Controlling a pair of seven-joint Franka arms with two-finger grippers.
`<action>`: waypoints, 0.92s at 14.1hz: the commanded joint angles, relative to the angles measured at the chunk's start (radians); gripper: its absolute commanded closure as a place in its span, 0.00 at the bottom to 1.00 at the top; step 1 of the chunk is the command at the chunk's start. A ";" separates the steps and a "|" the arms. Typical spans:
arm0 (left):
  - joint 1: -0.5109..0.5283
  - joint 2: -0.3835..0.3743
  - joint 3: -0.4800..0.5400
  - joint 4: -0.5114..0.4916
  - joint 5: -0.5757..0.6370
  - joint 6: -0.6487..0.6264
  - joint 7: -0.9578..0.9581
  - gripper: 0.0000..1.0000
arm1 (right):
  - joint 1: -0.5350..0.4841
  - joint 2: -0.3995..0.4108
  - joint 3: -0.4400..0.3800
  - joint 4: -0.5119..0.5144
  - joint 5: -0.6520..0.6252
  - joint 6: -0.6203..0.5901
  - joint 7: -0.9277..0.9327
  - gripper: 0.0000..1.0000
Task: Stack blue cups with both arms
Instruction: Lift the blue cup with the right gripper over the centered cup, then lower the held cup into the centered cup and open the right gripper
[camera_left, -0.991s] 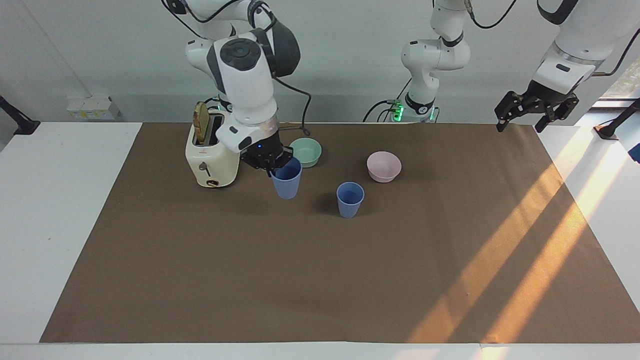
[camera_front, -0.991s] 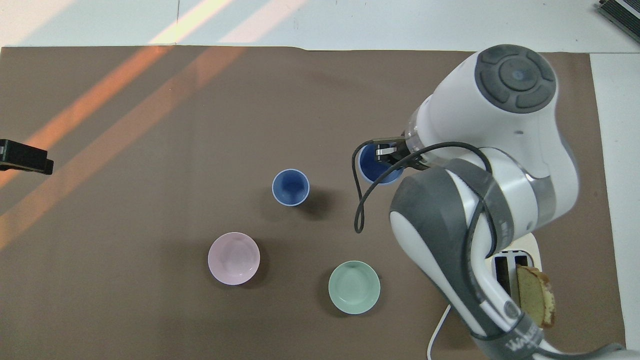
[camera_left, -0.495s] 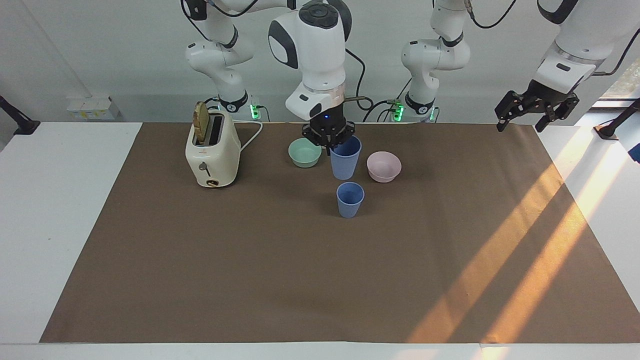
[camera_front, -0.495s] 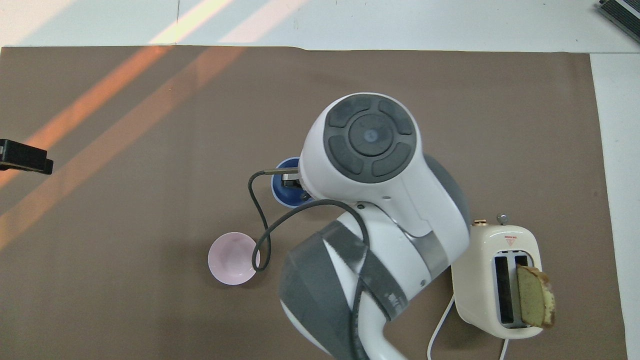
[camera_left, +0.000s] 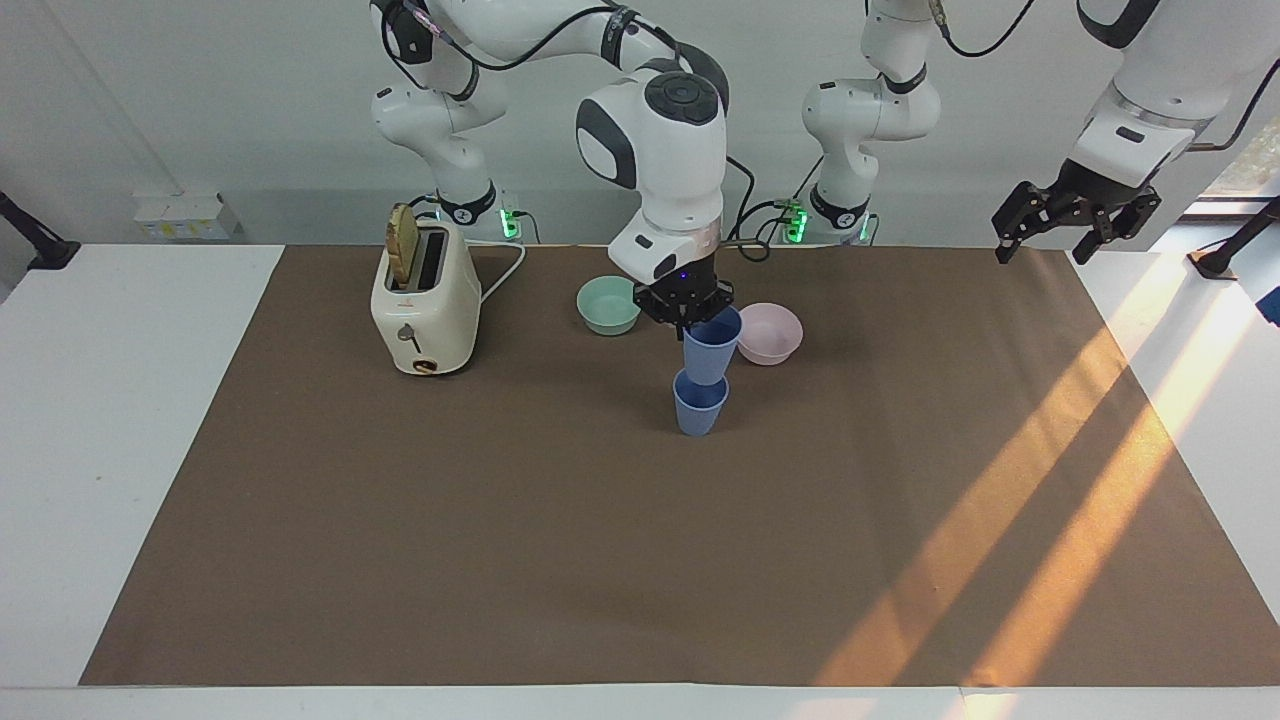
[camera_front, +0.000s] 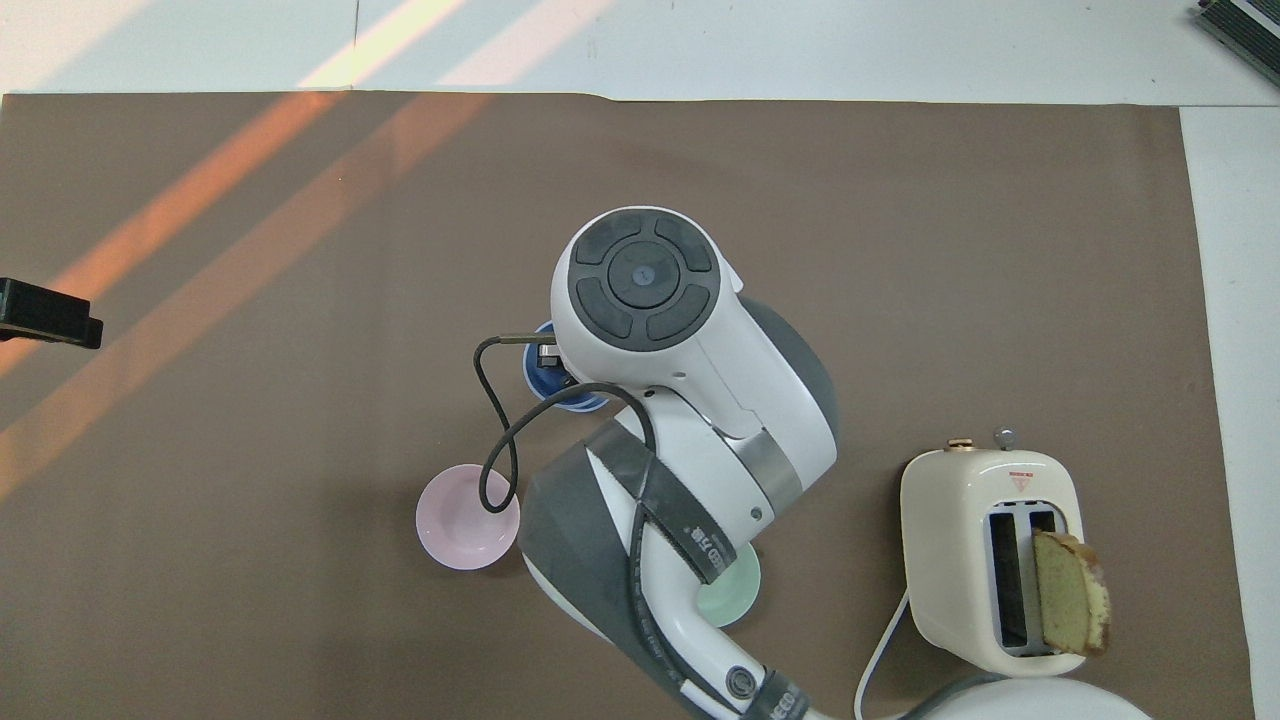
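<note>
My right gripper (camera_left: 690, 310) is shut on the rim of one blue cup (camera_left: 711, 345) and holds it upright straight over the other blue cup (camera_left: 699, 408), which stands on the brown mat. The held cup's base is at the standing cup's rim; I cannot tell whether they touch. In the overhead view the right arm covers both cups except a blue sliver (camera_front: 540, 375). My left gripper (camera_left: 1075, 225) is open and empty, raised over the mat's corner at the left arm's end; it waits, and also shows in the overhead view (camera_front: 45, 325).
A mint-green bowl (camera_left: 609, 304) and a pale pink bowl (camera_left: 770, 333) sit nearer to the robots than the standing cup, one to each side of it. A cream toaster (camera_left: 424, 300) with a bread slice (camera_left: 403, 245) stands toward the right arm's end.
My right gripper has carried the blue cup from beside the toaster, past the mint bowl, to right over the standing cup and lowered it to the rim. The left arm has not moved.
</note>
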 joint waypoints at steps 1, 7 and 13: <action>0.003 0.001 0.003 0.014 -0.011 -0.024 -0.008 0.00 | -0.011 -0.007 0.010 -0.026 -0.017 0.026 0.011 1.00; 0.003 0.000 0.003 0.014 -0.011 -0.024 -0.008 0.00 | -0.016 -0.004 0.010 -0.073 -0.016 0.084 0.001 1.00; 0.003 0.000 0.003 0.014 -0.011 -0.024 -0.008 0.00 | -0.016 0.008 0.010 -0.101 -0.017 0.110 0.006 0.18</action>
